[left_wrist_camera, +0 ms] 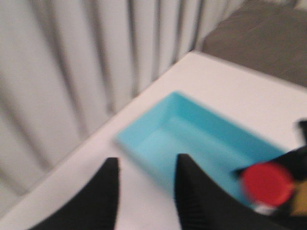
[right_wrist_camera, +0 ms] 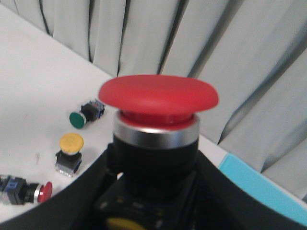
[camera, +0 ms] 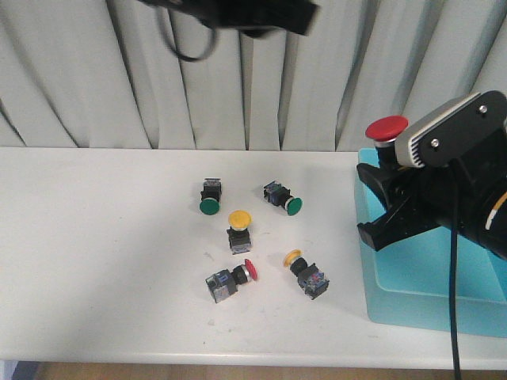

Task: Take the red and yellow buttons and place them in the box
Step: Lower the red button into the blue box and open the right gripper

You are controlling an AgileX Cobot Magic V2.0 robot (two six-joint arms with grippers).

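Gripping a red button [camera: 386, 127] by its black body, cap up, in the right claw [camera: 386, 150], above the far left corner of the turquoise box [camera: 412, 305] at the right end of the white surface [camera: 95, 261]. Filling most of the right wrist view with that same button [right_wrist_camera: 158, 98], silver collar under the red cap, black fingers [right_wrist_camera: 86, 191] pressing in on both sides of the body.

Hovering high over the surface with the left claw [left_wrist_camera: 146, 191], fingers [left_wrist_camera: 192, 196] spread apart and holding nothing, only a dark blurred shape [camera: 238, 16] at the top edge of the front view. Looking down from there on the box [left_wrist_camera: 192, 139], its interior showing bare turquoise, the red cap [left_wrist_camera: 266, 184] appearing just beside its edge; much of this view blurring.

Lying loose near the middle of the surface: a yellow button [camera: 239, 228] standing cap up, a red button [camera: 231, 280] on its side nearer and slightly left, another yellow button [camera: 307, 273] on its side to the right of that. Sitting farther back, two green buttons [camera: 210, 195] [camera: 283, 198] on their sides, apart from each other. Hanging behind everything, a pale pleated curtain [camera: 79, 79].
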